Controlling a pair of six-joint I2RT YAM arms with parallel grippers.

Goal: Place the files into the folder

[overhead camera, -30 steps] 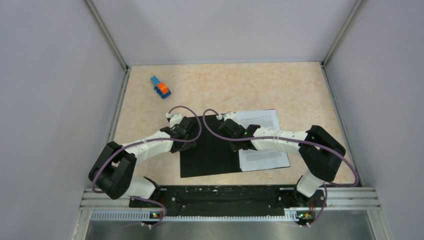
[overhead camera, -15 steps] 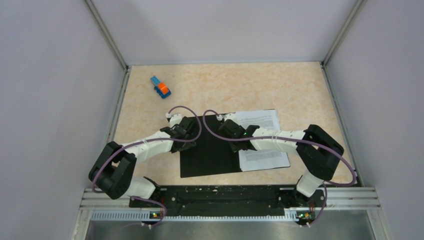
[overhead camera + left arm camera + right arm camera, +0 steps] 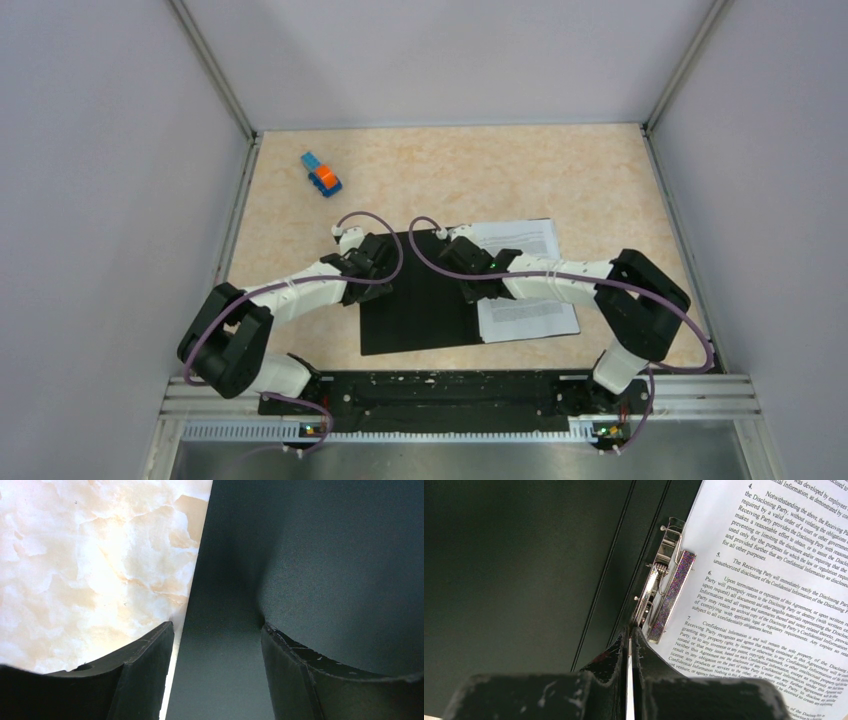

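The folder [image 3: 415, 305] lies open on the table, black inside up. The files [image 3: 528, 310], white sheets of printed text, lie on its right half. My left gripper [image 3: 372, 262] is open and low over the folder's left edge [image 3: 325, 555], one finger over the table and the other over the black inside, nothing between them [image 3: 217, 626]. My right gripper [image 3: 468, 268] is shut, its tips [image 3: 630, 630] at the near end of the metal spine clip [image 3: 664, 595], beside the files [image 3: 774, 580].
A small blue-and-orange toy block [image 3: 321, 174] sits at the far left of the marbled table [image 3: 580, 170]. Grey walls stand close on the left, right and back. The arm bases and a metal rail [image 3: 450, 395] run along the near edge.
The right arm's elbow has shifted very slightly. Both grippers stay where they were, and the folder and files have not moved.
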